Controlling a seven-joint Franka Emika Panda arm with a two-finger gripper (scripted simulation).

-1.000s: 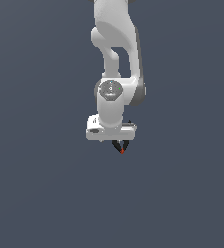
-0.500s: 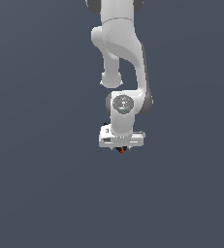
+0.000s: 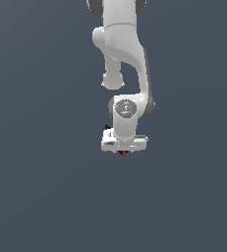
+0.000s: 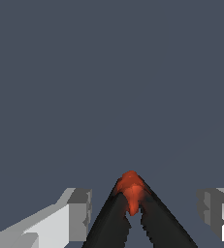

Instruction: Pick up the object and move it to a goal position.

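While the white arm (image 3: 122, 54) hangs down from the top of the exterior view, its wrist points straight down and ends in a flat white hand, under which the claw (image 3: 124, 152) is mostly hidden. Only a tiny dark tip with a speck of red shows below the hand there: that is the object (image 3: 124, 154), sitting just under the middle of the hand and mostly hidden by it.

From the wrist view the object (image 4: 130, 208) is much plainer. Two black limbs run together into a point capped by a small red tip, like a pincer seen from behind. It lies between the two fingers: one pale grey fingertip (image 4: 79, 213) stands on one side and the other on the far side, each with a clear gap of background between it and the black limbs. The fingertips do not touch the object where it shows, so the claw stands spread at its tips. Whether the object is gripped nearer the palm, out of sight, I cannot tell.

Everything behind the arm and the object is a plain, even slate-blue ground in both views, with no edge or surface to mark where anything rests. A round grey disc (image 3: 125, 108) sits on the wrist joint; any marking on it is too small to read, and no other writing or label shows anywhere.
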